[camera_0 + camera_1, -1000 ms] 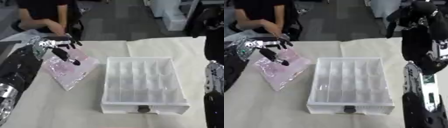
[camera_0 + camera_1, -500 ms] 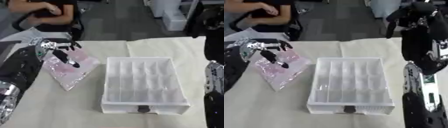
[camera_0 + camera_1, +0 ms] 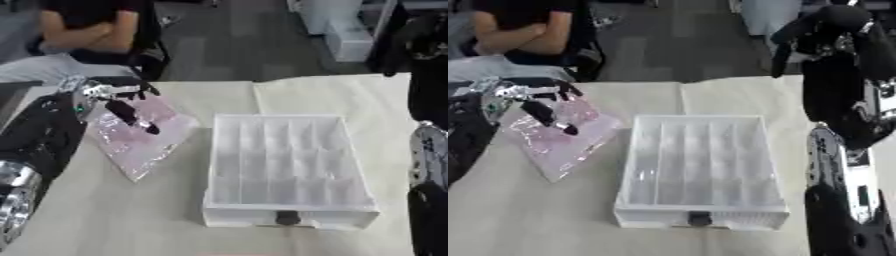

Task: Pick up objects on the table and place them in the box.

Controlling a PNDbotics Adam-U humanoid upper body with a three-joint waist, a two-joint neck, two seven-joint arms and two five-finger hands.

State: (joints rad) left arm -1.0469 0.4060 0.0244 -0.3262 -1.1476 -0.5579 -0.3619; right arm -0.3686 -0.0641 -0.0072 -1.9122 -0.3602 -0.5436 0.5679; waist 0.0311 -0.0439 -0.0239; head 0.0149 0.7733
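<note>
fingers (image 3: 131,114) of left hand (image 3: 98,95) hover spread over pink bag (image 3: 140,137) (no legible label).

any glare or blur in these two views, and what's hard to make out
Left eye view: soft all over, the pink bag shows pale shiny patches, and the white box looks washed out, its dividers faint. Right eye view: the raised right hand is a dark blurred shape, and the left hand over the bag is smeared.
</note>
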